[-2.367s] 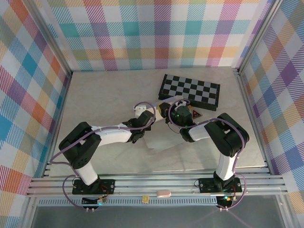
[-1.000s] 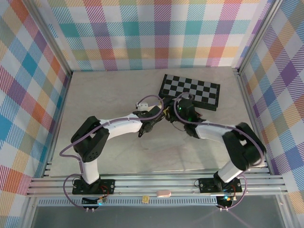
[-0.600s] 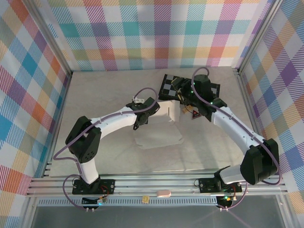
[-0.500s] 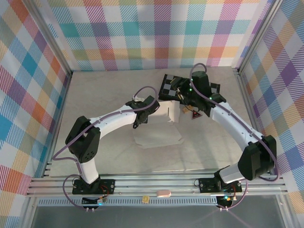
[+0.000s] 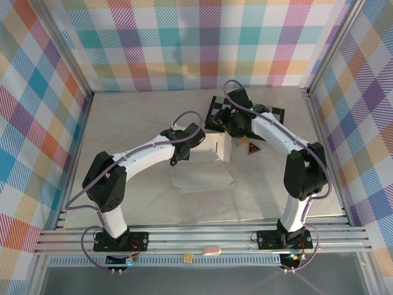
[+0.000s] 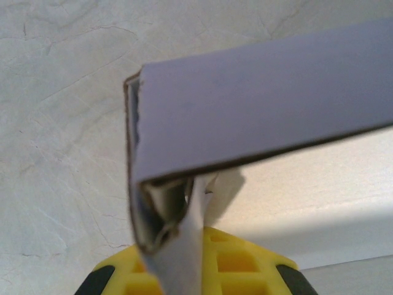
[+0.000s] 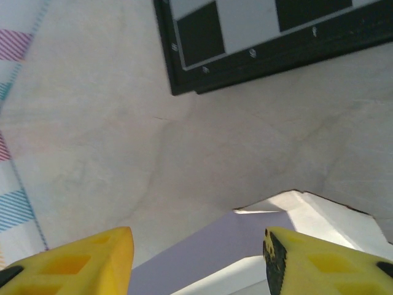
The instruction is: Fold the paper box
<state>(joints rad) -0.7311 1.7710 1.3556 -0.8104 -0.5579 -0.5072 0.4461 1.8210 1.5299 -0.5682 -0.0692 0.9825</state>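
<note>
1. Since earlier frames, your right arm has moved slightly toward the checkerboard, uncovering more of the paper box at centre.
2. Step in hand: raising its far wall; your left gripper clamps the folded corner.
3. Right gripper hovers open above; next, tuck that flap inward.

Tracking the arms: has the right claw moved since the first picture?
Yes: the right claw moved toward the back, reaching the checkerboard's left end.
</note>
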